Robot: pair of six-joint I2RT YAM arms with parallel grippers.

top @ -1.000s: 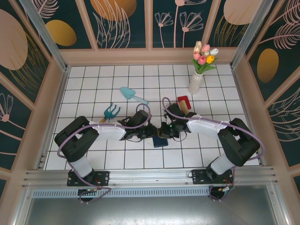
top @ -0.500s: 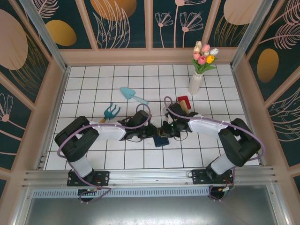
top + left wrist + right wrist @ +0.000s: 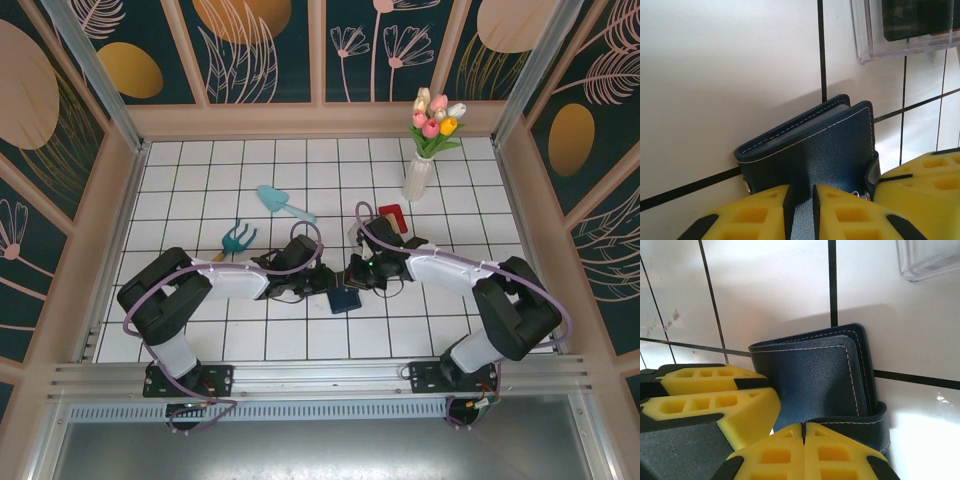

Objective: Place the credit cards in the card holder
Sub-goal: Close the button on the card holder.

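On the white-tiled table [image 3: 200, 180], within floral panels [image 3: 250, 50], sits the card holder [image 3: 344, 300].

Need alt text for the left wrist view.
Left gripper pinches a folded navy wallet standing on white tiles. A second yellow finger sits beside it at lower right; a clear rack with something dark inside at top right.

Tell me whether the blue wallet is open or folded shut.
Folded, nearly shut: the wallet has its two covers lying close together, with just a narrow gap along one edge.
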